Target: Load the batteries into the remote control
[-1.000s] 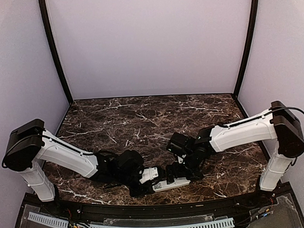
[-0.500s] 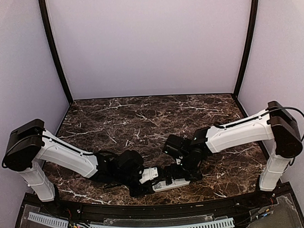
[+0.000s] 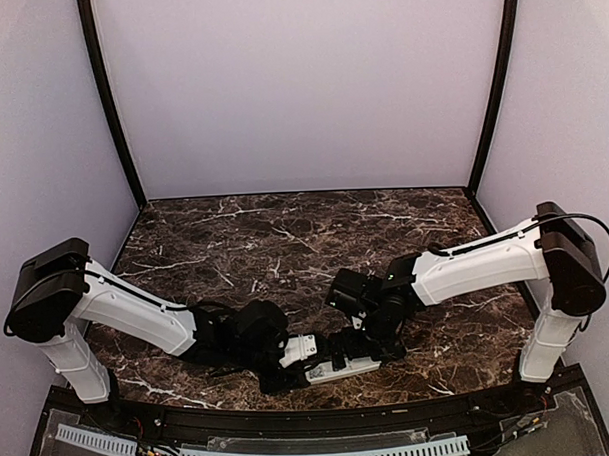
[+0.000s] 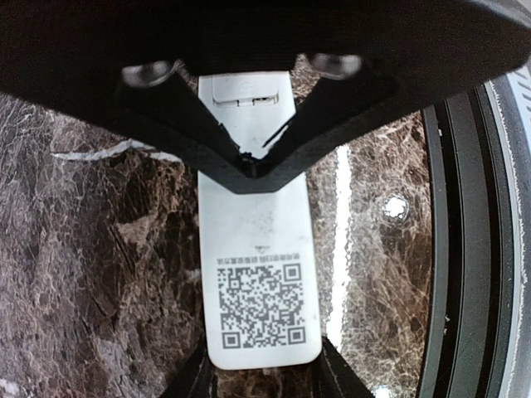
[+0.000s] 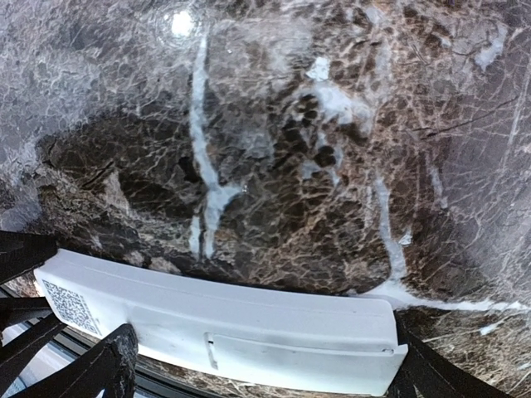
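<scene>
remote control back-up on marble table, left gripper part-closed, clamping the QR sticker end, right gripper spread wide over other end, holding nothing

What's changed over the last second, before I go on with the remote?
The right arm swung a little toward the left arm, but the right gripper's fingers stayed in place over the remote control; its jaws stand wide open astride the remote, not gripping. Nothing was taken or let go. The left gripper still clamps the sticker end, and the remote lies where it was on the table.
</scene>
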Action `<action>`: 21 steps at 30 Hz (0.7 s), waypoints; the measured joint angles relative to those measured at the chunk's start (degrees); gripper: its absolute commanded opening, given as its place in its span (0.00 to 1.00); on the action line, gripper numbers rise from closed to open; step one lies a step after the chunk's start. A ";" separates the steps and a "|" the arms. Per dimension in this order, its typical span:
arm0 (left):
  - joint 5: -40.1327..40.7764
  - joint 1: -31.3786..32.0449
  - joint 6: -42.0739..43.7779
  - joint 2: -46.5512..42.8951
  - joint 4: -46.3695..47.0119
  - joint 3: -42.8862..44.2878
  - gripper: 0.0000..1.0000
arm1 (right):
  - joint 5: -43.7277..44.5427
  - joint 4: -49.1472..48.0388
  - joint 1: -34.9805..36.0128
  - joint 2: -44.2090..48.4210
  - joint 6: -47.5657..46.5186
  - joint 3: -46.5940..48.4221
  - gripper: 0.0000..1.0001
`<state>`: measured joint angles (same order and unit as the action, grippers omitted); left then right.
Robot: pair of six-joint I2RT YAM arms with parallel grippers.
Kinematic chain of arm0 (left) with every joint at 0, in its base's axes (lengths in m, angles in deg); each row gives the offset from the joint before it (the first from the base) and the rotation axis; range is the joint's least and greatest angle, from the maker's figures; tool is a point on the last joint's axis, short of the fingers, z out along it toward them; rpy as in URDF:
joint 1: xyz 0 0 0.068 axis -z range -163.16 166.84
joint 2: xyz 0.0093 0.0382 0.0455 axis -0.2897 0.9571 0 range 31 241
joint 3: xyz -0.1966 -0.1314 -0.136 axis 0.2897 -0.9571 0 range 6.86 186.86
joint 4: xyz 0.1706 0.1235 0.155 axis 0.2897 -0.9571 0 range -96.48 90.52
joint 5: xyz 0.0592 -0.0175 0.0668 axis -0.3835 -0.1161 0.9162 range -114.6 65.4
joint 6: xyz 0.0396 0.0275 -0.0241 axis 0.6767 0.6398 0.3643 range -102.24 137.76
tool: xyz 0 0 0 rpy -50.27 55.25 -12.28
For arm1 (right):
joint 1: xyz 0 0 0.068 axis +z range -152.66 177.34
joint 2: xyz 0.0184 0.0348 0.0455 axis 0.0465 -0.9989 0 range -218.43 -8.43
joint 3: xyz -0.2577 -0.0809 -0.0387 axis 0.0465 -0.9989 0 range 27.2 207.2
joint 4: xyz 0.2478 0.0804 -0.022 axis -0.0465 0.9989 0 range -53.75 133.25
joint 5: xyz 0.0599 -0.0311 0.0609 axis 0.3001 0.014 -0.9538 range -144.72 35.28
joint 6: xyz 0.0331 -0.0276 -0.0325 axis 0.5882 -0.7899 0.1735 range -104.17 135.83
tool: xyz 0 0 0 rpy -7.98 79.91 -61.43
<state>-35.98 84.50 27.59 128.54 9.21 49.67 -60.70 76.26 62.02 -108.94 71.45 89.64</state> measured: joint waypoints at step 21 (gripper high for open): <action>-0.26 0.00 0.26 0.15 0.02 0.02 0.34 | -1.14 -0.96 -0.44 -0.22 -1.70 -0.28 0.99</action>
<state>-36.24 84.50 27.85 128.69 9.23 49.69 -61.84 75.30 61.58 -109.16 69.74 89.35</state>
